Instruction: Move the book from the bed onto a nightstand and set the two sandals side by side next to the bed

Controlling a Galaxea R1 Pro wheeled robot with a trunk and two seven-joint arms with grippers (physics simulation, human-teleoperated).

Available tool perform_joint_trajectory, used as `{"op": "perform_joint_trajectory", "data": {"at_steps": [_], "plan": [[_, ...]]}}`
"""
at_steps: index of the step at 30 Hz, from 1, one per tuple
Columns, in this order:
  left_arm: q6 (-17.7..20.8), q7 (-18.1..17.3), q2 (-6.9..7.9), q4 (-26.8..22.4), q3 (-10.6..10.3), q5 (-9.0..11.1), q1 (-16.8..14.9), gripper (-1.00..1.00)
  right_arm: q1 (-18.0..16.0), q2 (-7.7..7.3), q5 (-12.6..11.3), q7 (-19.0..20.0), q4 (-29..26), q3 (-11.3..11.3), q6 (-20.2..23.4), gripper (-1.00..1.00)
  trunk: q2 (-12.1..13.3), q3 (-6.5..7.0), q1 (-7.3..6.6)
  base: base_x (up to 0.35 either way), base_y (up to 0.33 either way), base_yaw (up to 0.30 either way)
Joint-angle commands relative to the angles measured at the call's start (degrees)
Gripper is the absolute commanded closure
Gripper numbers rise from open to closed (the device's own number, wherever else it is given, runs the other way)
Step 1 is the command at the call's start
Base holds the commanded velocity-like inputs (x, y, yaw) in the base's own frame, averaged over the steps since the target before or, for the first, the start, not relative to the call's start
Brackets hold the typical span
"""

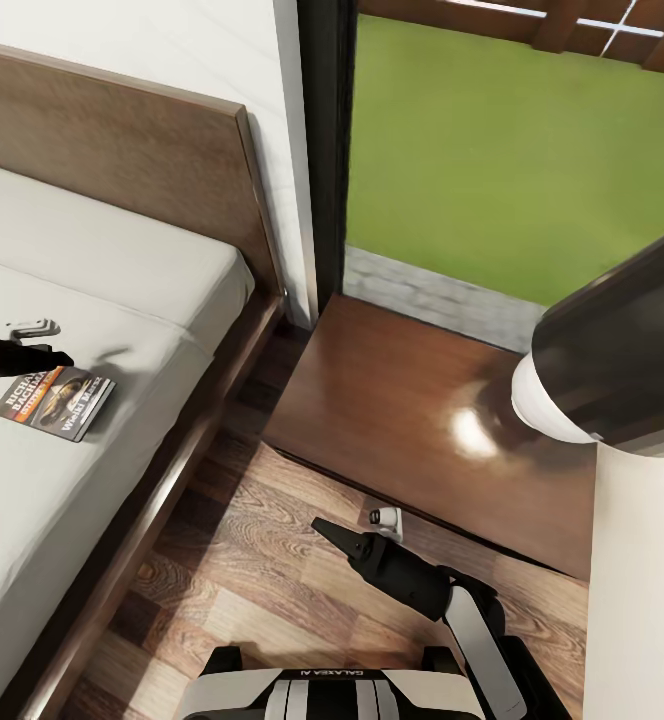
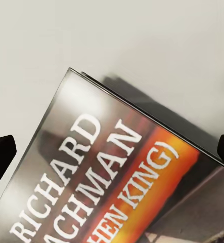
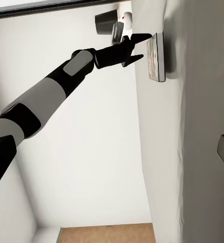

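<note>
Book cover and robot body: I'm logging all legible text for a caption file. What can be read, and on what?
"RICHARD" on the book cover, white letters.
"ACHMAN" below it, first letter cut off by the picture's edge.
"HEN KING)" on the cover's orange band, start cut off.
"GALAXEA AI", seen upside down, on the robot's trunk in the head view.
Smaller print on the book in the head view: too blurred to read.

I count one book point(image 1: 54, 401); one bed point(image 1: 102, 260); one nightstand point(image 1: 412, 420); two small white gadgets point(image 1: 32, 327).
</note>
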Motion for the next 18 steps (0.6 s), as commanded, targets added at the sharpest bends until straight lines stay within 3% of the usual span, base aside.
{"op": "perform_joint_trajectory", "data": {"at_steps": [1, 18], "plan": [[0.1, -0.4, -0.01, -0.1, 0.4, -0.6, 0.0, -1.0, 0.0, 0.01, -0.3, 0.0, 0.0, 0.0, 0.4, -1.0, 0.0, -0.03, 0.0, -0.015, 0.0, 0.0], [0.1, -0.4, -0.01, -0.1, 0.4, -0.6, 0.0, -1.0, 0.0, 0.01, -0.3, 0.0, 0.0, 0.0, 0.4, -1.0, 0.0, -0.03, 0.0, -0.071, 0.0, 0.0]]}}
